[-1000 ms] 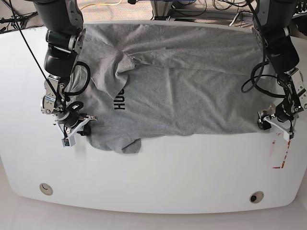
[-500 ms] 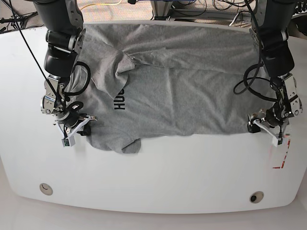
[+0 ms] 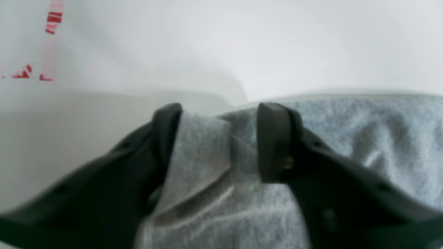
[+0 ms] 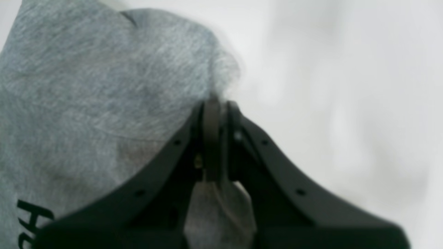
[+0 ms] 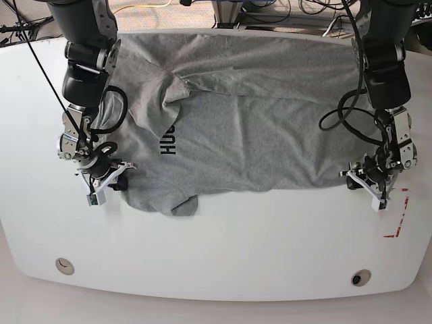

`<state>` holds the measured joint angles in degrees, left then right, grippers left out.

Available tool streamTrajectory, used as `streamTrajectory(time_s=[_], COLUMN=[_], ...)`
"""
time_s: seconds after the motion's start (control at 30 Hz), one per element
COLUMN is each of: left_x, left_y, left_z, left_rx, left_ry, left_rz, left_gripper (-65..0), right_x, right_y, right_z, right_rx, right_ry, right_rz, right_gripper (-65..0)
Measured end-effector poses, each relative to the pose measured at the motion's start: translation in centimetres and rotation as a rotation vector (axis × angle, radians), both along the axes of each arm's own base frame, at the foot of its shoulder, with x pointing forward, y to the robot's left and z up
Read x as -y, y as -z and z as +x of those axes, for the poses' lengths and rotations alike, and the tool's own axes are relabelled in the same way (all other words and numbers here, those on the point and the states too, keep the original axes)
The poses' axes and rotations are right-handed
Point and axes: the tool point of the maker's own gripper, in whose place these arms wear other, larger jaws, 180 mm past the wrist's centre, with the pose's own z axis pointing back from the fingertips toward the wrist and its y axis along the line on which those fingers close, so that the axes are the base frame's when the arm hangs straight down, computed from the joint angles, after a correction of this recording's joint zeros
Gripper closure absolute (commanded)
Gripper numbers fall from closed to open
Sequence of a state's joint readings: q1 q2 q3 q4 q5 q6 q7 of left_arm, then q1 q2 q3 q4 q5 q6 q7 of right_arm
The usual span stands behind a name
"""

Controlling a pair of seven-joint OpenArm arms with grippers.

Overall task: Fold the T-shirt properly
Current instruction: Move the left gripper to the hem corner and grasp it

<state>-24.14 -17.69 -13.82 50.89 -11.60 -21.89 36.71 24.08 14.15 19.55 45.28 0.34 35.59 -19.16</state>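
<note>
Left tool (image 3: 221, 138) straddles the hem corner of the T-shirt (image 5: 256, 128), its jaws apart with grey cloth bunched between them, not yet pinched tight; right tool (image 4: 216, 114) is pressed together on the shirt's edge near the black lettering (image 5: 168, 140). Spread wide across the white table (image 5: 216, 250), the shirt needs both layers caught before any lift, and both ends should rise level.

Bright, even overhead light; soft shadows only, hugging the shirt (image 5: 256, 128) edges. Glaring off the white table (image 5: 216, 250). Base view sharp, bowing at edges. Both wrist views blurring throughout, near fingers (image 3: 273, 141) and cloth out of focus.
</note>
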Motion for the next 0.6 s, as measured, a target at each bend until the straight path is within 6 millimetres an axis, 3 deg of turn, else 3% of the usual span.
streamTrajectory(time_s=[0.13,0.33,0.6], left_x=[-0.3,-0.6,-0.3], left_y=[-0.1,-0.2,0.1], left_z=[0.0,-0.1,-1.1], left_rx=[0.003,0.002,-0.003], left_ry=[-0.004,-0.006,0.045], left_rz=[0.005,0.010,0.028], left_gripper=[-4.3,-0.1,0.0], right_x=[0.3,0.6,0.1], right_y=[-0.2,-0.6,-2.3], right_z=[-0.6,-1.4,-1.5], right_rx=[-0.002,-0.036,-0.029], right_ry=[-0.009,-0.032,-0.059], right_rz=[-0.031,-0.089,-0.155], right_gripper=[0.0,0.0,0.0])
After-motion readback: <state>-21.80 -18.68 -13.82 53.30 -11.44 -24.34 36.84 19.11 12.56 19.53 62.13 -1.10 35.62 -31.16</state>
